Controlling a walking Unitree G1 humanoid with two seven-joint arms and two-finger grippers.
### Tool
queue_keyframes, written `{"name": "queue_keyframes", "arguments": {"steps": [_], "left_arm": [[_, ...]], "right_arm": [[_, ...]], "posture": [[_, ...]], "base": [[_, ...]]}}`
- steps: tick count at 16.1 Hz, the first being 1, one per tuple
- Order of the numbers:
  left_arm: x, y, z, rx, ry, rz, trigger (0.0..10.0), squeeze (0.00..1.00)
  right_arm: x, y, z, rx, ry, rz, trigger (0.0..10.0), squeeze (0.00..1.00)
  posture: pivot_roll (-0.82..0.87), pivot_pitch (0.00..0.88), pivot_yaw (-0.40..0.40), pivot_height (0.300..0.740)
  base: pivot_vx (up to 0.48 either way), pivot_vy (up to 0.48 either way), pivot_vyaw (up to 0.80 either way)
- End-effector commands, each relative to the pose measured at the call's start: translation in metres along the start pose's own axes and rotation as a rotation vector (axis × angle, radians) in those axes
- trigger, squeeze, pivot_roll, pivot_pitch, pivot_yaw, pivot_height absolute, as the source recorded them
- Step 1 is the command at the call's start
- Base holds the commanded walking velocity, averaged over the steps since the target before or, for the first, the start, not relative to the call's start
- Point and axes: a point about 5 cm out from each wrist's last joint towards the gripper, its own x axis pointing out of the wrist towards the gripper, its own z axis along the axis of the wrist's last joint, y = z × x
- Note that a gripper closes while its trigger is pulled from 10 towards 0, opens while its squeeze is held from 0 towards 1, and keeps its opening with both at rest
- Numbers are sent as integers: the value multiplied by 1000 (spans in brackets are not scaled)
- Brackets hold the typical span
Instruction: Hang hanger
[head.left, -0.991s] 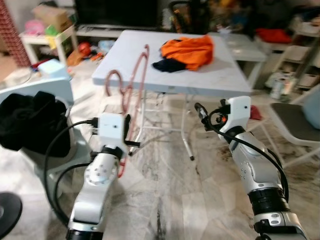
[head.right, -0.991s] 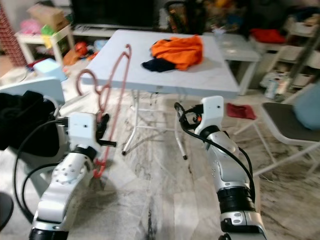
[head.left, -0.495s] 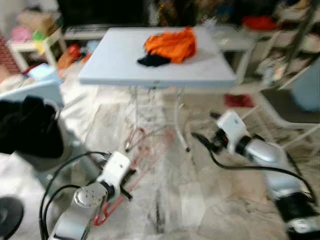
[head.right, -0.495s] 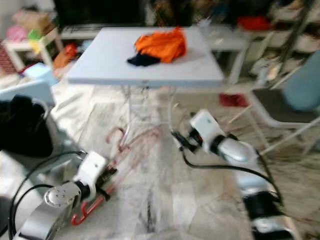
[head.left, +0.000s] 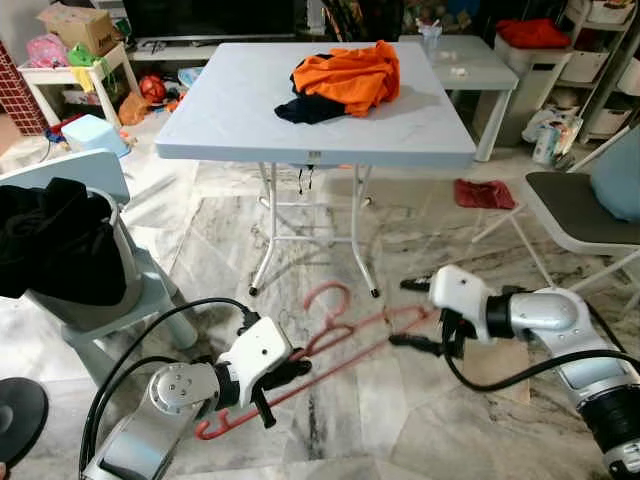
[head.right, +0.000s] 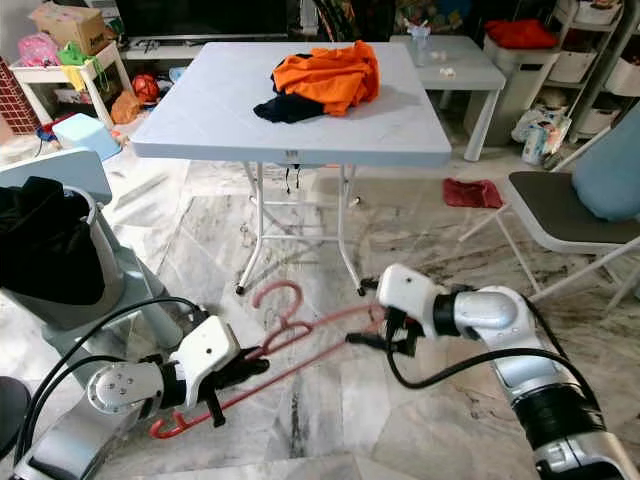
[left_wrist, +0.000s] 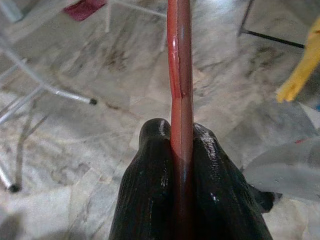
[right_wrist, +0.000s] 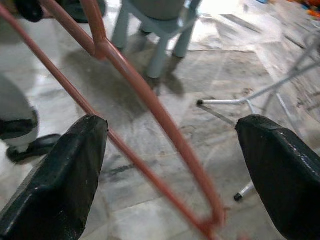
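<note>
A red plastic hanger lies nearly flat, high over the marble floor, its hook pointing toward the table. My left gripper is shut on the hanger's shoulder bar near its hook; the left wrist view shows both black fingers pressed against the red bar. My right gripper is open at the hanger's far right end. In the right wrist view the red hanger crosses the gap between the two fingers without touching them.
A white folding table stands ahead with orange and dark clothes on it; its metal legs come down just beyond the hanger. A grey chair holding a black garment is at left, another chair at right, and a red cloth on the floor.
The view has tilted down. My left arm swung the hanger from upright down to nearly flat. My right gripper dropped and now straddles the hanger's far end.
</note>
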Motion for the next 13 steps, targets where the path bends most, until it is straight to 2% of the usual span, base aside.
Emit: {"name": "queue_keyframes", "arguments": {"steps": [1,3,4,5,7,11,12,13], "left_arm": [[1,0,10,47,-32,-26,10000,0],[4,-2,12,69,-41,-68,10000,0],[7,-4,13,84,-45,-91,10000,0],[9,-5,15,91,-54,-107,10000,0],[12,-10,16,114,-59,-147,10000,0],[14,-14,16,140,-56,-194,10000,0],[14,-13,14,173,-41,-194,10000,0],[14,-12,13,179,-41,-194,10000,0]], "right_arm": [[1,-2,10,-58,-2,51,10000,0],[5,3,13,-56,-9,125,10000,0],[6,5,14,-63,3,179,3020,0],[6,6,14,-79,24,221,0,0],[2,4,16,-122,86,316,0,0],[-3,-9,22,-196,168,369,0,0],[-9,-13,17,-216,259,420,0,0],[-12,-14,14,-223,301,438,0,0]], "posture": [[-39,0,-14,740],[-45,0,-8,740],[-51,0,-5,740],[-51,0,-5,740],[-64,0,-2,740],[-71,0,5,740],[-74,0,9,740],[-73,0,9,740]], "base": [[0,0,0],[0,0,0],[0,0,0],[0,0,0],[0,0,0],[0,0,0],[0,0,0],[0,0,0]]}}
